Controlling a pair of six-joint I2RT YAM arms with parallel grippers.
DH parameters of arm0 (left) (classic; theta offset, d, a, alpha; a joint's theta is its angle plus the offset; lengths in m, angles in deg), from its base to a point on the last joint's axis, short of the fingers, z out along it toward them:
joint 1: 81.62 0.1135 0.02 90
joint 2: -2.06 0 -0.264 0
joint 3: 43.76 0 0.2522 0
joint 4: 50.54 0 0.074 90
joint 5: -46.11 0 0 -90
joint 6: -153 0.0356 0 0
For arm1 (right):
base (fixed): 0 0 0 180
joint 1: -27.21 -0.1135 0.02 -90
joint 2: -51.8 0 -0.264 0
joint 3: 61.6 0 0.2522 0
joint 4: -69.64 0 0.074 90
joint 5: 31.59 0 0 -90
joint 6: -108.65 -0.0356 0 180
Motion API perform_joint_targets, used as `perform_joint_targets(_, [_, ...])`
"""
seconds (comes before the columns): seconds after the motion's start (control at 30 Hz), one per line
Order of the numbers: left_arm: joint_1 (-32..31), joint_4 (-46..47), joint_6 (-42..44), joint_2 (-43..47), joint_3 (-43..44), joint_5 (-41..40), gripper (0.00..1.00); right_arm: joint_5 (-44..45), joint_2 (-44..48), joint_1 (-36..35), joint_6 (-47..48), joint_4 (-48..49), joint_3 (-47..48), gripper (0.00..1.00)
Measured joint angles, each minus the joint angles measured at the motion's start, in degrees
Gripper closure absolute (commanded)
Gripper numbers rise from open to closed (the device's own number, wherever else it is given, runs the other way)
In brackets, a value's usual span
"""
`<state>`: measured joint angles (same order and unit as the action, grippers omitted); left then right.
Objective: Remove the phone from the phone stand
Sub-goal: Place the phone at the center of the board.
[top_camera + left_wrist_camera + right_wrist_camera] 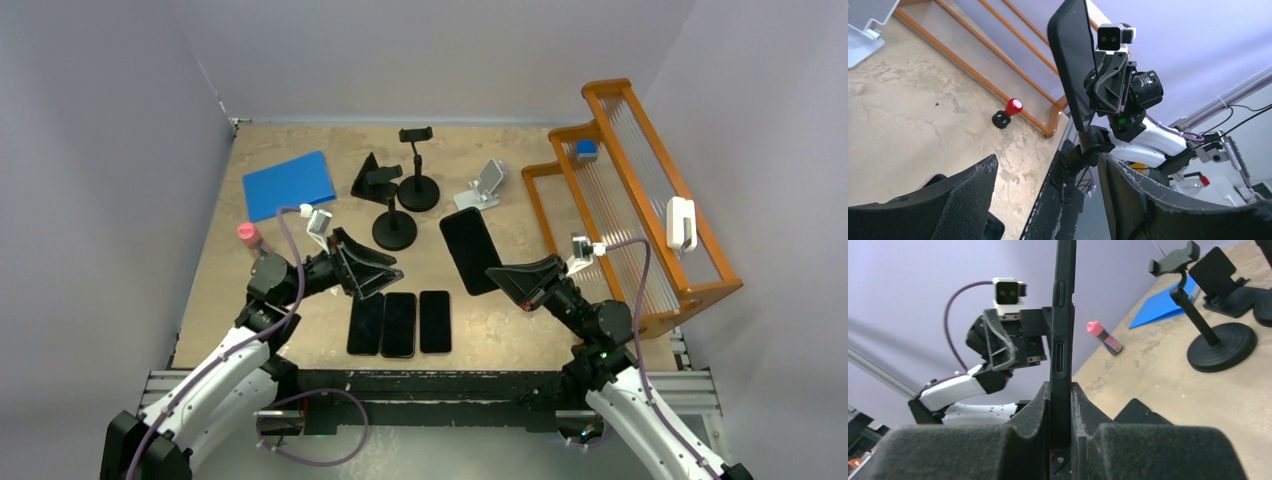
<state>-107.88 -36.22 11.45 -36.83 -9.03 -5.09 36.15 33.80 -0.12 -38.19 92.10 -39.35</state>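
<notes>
My right gripper (507, 277) is shut on the lower end of a black phone (470, 250) and holds it in the air, clear of every stand. In the right wrist view the phone (1063, 340) stands edge-on between the pads of that gripper (1060, 390). It also shows in the left wrist view (1073, 60). The silver phone stand (483, 185) sits empty behind it. My left gripper (385, 272) is open and empty over the near middle of the table, also seen in its wrist view (1048, 165).
Three black phones (398, 323) lie side by side at the near edge. Three black stands (418, 170) stand at the back centre. A blue pad (290, 184) and a pink bottle (249, 236) are on the left. An orange rack (640, 200) fills the right side.
</notes>
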Motion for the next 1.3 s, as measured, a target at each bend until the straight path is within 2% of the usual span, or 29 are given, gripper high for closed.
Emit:
perform_joint_targets(0.2, [-2.29,7.91,-3.13,-7.65,0.66,1.09,0.29,-0.42,-3.98,-1.20,-3.93,8.72,-0.48,1.00])
perform_joint_targets(0.4, [-8.55,11.74,-1.81,-15.32,7.26,-0.31,0.29,-0.13,-9.73,-5.20,-4.72,14.67,-0.46,1.00])
perform_joint_targets(0.73, [-10.34,15.67,-0.72,-21.86,12.35,-2.60,0.30,2.78,-15.39,-12.13,-4.63,20.33,-0.39,1.00])
perform_joint_targets(1.1, [-10.62,17.57,-2.58,-22.40,12.35,-3.21,0.66,4.37,-17.94,-14.47,-3.87,24.00,0.07,1.00])
perform_joint_targets(1.3, [-10.62,21.24,-6.75,-24.20,12.37,-0.66,1.00,4.83,-18.51,-15.04,-2.58,23.45,0.09,0.99])
